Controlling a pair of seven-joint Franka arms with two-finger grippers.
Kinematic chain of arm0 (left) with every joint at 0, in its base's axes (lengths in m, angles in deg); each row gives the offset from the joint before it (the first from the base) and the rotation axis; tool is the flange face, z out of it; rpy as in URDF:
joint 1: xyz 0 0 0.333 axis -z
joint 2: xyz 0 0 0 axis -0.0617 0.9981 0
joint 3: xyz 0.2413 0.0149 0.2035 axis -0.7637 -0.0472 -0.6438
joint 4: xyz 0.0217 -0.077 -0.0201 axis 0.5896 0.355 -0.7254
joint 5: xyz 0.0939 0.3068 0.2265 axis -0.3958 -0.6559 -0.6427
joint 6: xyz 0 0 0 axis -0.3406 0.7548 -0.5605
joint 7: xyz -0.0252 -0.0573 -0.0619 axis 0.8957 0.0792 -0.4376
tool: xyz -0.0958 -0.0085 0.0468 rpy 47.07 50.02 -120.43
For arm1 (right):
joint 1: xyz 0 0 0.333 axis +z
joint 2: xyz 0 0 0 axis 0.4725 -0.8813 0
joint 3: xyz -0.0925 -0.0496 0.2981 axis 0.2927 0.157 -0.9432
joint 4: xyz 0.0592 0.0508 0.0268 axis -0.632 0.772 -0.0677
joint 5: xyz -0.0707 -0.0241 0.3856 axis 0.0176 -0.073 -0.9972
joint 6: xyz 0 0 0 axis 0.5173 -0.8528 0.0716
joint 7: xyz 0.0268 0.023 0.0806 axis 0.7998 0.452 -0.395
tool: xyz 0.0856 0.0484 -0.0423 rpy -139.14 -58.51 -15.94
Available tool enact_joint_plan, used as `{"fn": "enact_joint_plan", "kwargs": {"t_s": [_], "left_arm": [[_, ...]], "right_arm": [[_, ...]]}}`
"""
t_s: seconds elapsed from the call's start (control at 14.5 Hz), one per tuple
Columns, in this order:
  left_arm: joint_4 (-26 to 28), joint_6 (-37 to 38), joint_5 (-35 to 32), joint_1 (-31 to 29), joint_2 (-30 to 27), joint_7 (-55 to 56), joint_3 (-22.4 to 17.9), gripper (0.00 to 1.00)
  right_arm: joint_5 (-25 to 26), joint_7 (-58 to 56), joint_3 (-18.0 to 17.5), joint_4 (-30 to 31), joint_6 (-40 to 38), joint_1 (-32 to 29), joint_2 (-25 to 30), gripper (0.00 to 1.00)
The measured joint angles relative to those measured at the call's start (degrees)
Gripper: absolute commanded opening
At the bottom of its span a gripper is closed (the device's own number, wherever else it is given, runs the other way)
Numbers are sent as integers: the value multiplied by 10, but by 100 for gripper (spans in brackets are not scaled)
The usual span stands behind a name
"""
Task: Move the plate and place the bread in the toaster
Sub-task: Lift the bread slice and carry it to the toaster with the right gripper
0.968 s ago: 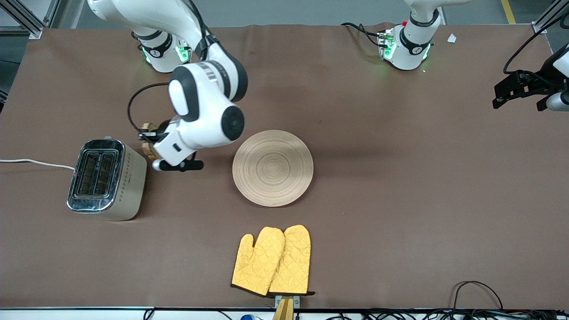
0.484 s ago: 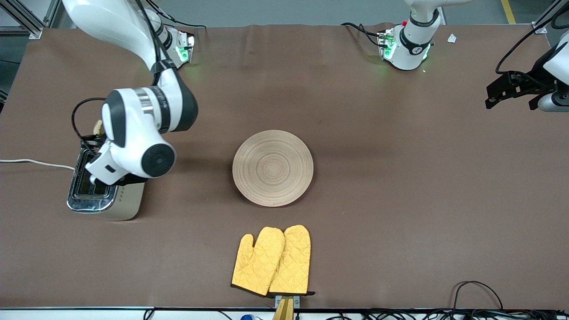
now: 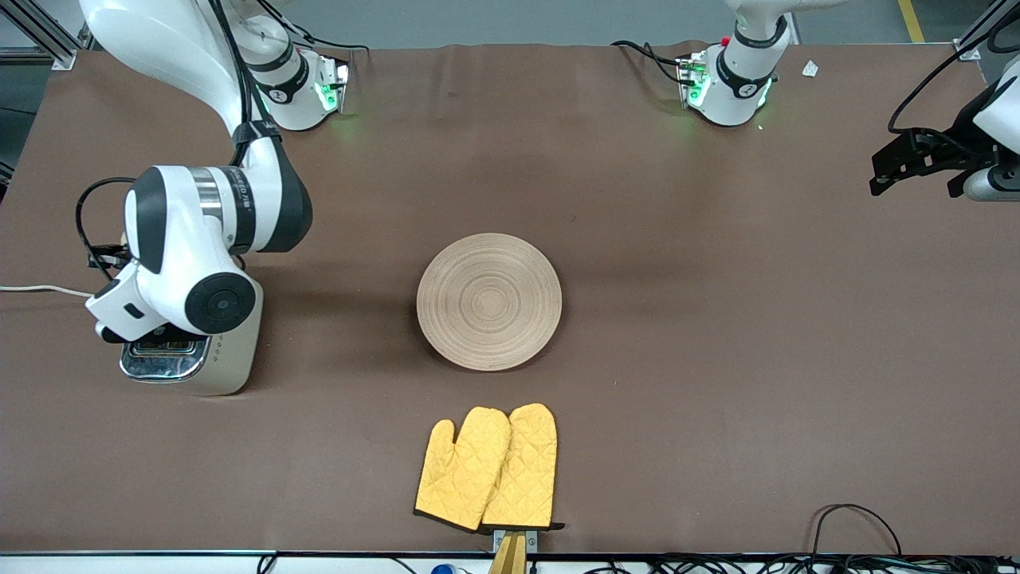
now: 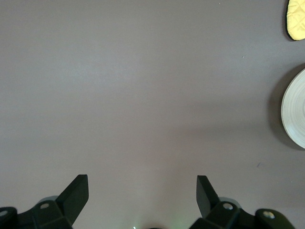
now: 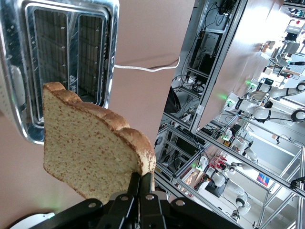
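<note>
Brown table (image 3: 717, 359); right fingers (image 5: 140, 191) pinch speckled tan bread (image 5: 90, 145) above chrome-topped toaster (image 5: 66, 52); left fingers (image 4: 78, 193) spread, waiting.

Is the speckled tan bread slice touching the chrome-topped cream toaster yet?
Apart. The right wrist view shows the bread slice pinched in the right hand, hanging above the toaster, both slots empty.

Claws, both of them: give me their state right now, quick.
Left claw: open, empty, over bare table at the left arm's end.
Right claw: shut on the bread, above the toaster.
</note>
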State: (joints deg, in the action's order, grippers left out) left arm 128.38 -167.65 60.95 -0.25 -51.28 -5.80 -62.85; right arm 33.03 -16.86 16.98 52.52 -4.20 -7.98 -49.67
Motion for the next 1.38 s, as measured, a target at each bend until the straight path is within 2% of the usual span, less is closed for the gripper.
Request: {"fn": "enact_joint_plan", "kwargs": {"t_s": [0.48, 1.38], "left_arm": [[1, 0, 0, 0, 0, 0, 0, 100], [1, 0, 0, 0, 0, 0, -1, 100]], "right_arm": [[7, 0, 3, -42, 38, -21, -63, 0], [9, 0, 3, -64, 75, -31, -86, 1]]}}
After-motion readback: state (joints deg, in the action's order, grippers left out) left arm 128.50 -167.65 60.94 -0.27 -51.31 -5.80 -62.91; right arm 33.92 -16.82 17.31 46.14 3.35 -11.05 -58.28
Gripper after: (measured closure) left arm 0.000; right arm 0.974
